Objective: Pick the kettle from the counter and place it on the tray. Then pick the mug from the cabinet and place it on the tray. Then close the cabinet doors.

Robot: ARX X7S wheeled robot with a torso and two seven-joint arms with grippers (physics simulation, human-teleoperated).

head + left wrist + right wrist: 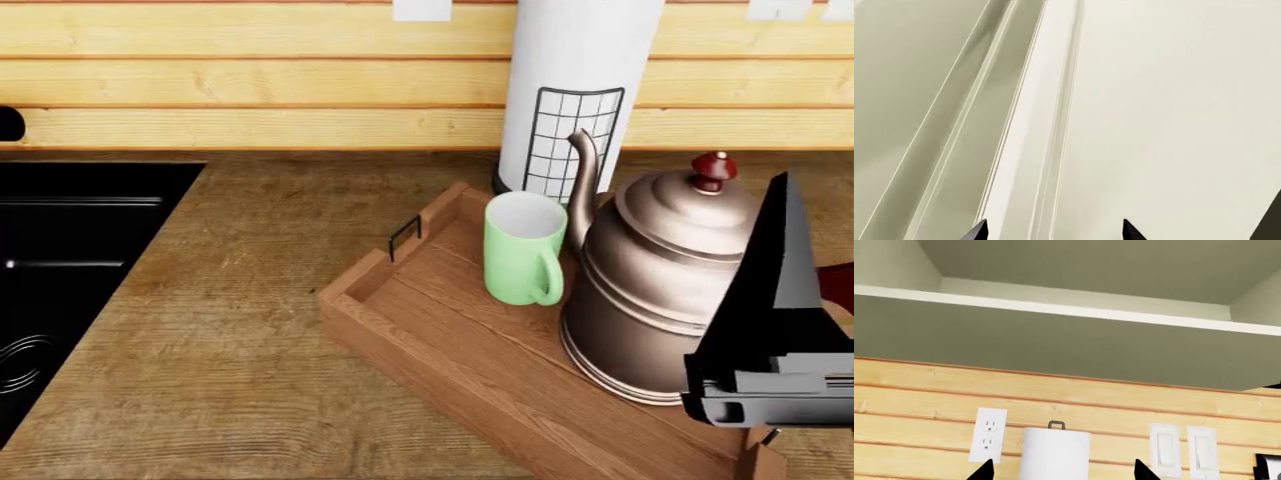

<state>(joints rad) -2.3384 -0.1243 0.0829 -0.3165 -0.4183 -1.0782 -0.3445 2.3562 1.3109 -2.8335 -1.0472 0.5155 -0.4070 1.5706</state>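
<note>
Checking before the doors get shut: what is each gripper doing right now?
Left gripper: open, holding nothing, close to a cream cabinet door.
Right gripper: open, holding nothing.

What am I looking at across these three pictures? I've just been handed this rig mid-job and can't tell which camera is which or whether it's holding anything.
It's a wheeled robot with two arms, each ending in a gripper. One picture comes from the head camera, looking down on the counter. There the tray carries the mug and the kettle, with a paper roll behind. The dark block at the right is part of the right arm.

The other two come from cameras near each gripper. The left gripper faces a cream cabinet door up close; the right gripper looks up at the cabinet and wall. Only the fingertips show, spread apart, with nothing between them.
</note>
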